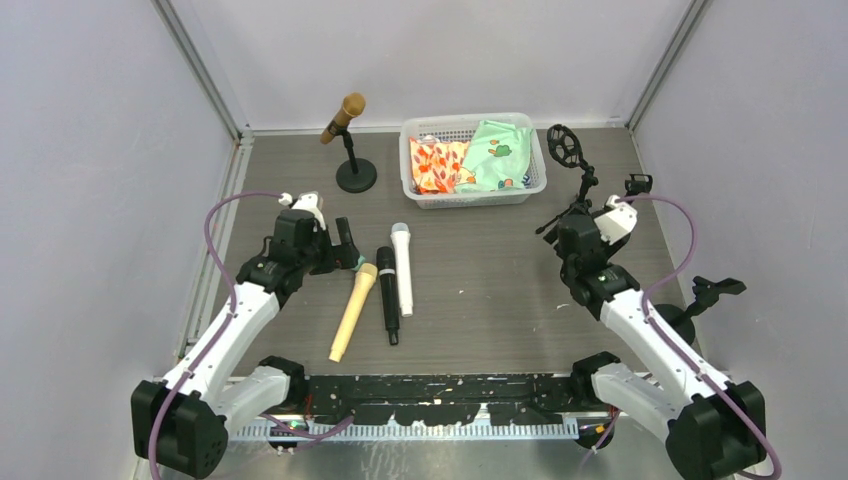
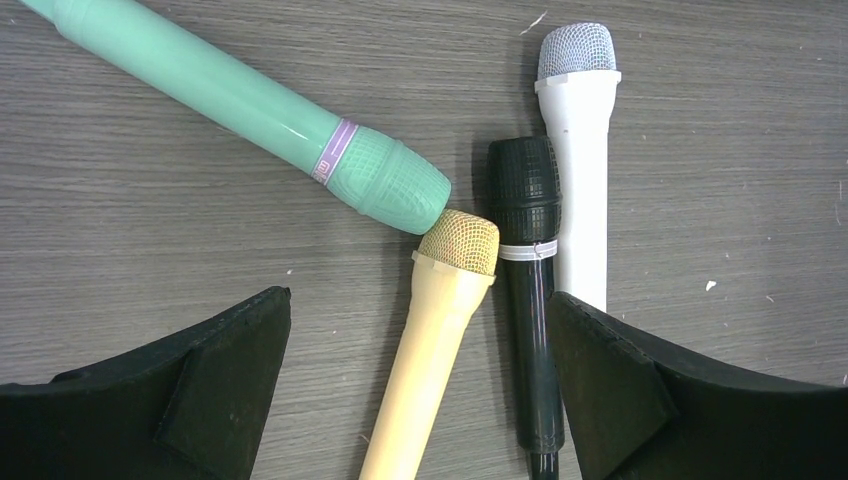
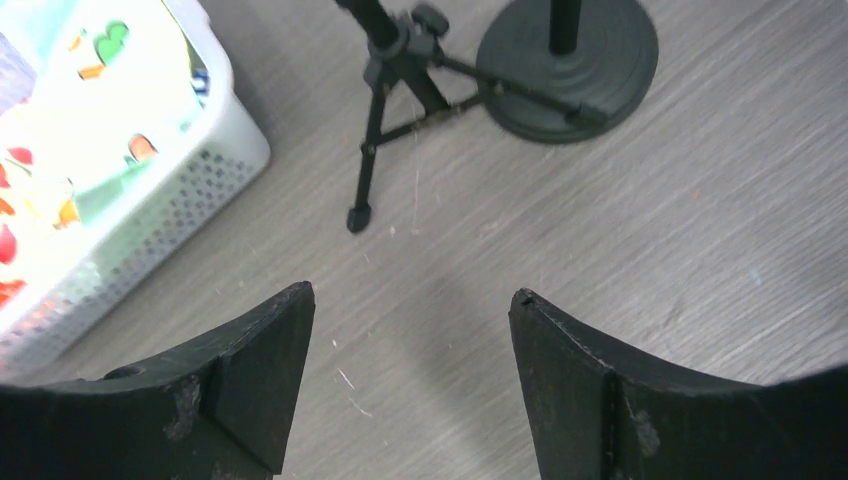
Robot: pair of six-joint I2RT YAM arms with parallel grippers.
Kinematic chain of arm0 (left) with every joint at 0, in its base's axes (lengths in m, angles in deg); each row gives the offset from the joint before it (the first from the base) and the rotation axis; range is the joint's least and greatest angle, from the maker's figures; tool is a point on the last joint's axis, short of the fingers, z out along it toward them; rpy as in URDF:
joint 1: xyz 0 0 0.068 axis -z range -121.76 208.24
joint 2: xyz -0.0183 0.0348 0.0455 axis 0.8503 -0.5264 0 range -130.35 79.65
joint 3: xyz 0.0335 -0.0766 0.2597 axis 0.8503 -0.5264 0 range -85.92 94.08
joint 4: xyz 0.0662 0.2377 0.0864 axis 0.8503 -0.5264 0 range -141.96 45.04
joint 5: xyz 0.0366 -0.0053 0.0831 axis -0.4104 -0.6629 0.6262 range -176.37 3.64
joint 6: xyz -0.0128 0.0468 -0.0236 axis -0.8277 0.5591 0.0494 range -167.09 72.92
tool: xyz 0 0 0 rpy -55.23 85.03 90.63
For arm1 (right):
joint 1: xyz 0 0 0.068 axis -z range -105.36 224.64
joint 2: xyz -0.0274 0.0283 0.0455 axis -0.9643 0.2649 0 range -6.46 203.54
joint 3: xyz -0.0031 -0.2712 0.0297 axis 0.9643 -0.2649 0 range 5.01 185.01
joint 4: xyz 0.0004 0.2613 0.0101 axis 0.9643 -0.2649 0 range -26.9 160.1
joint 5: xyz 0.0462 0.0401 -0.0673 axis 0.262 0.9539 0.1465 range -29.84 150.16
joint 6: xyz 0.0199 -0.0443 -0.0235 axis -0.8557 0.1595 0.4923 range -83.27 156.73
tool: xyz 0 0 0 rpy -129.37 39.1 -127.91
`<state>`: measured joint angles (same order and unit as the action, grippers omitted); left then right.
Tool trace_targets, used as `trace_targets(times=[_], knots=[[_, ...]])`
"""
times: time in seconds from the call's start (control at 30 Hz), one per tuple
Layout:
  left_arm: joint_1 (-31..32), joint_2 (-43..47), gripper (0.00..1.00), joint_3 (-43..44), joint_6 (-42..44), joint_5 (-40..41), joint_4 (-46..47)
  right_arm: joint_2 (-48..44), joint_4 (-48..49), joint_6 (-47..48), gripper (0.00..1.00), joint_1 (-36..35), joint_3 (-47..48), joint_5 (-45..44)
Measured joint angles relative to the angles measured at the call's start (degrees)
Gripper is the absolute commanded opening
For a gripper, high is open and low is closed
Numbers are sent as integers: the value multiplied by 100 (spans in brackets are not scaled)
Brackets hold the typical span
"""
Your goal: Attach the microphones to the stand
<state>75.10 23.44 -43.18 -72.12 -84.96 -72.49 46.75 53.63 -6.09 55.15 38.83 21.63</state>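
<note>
Three microphones lie side by side on the table: a pale yellow one [image 1: 353, 310] [image 2: 440, 330], a black one [image 1: 388, 295] [image 2: 525, 250] and a white one [image 1: 402, 265] [image 2: 580, 150]. A mint green one [image 2: 250, 100] lies aslant, its head touching the yellow head. My left gripper [image 1: 345, 248] [image 2: 418, 295] hovers open over them, its jaws straddling the yellow and black handles without touching. A brown-gold microphone [image 1: 345, 118] sits clipped in the far stand [image 1: 356, 178]. My right gripper [image 1: 572, 232] [image 3: 412, 290] is open and empty above bare table, near a tripod stand [image 3: 385, 110].
A white basket [image 1: 474, 192] [image 3: 150, 200] holding patterned cloths stands at the back centre. A stand with a round shock mount [image 1: 565, 145] rises at the back right, and a round black base [image 3: 567, 65] sits behind the tripod. Another clip stand [image 1: 715, 290] is by the right arm.
</note>
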Motion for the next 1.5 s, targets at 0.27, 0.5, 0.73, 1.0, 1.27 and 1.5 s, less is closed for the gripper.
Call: trace_targets(times=[0.27, 0.5, 0.73, 1.0, 1.27, 1.5], knots=[[0, 2, 100, 11, 0, 0, -31, -48, -208, 560, 75, 549, 999, -7], [0, 9, 100, 11, 0, -7, -33, -101, -686, 852, 76, 1228, 1928, 223], [35, 46, 100, 11, 0, -15, -33, 81, -940, 992, 81, 2028, 2251, 566], [219, 83, 100, 22, 4, -22, -22, 1108, -927, 1379, 100, 2608, 2588, 1108], [330, 129, 100, 22, 26, -22, -20, 2422, -946, 2310, 100, 2636, 3362, 1285], [350, 177, 100, 22, 44, -22, -20, 2977, -1152, 3108, 94, 2636, 3926, 964]])
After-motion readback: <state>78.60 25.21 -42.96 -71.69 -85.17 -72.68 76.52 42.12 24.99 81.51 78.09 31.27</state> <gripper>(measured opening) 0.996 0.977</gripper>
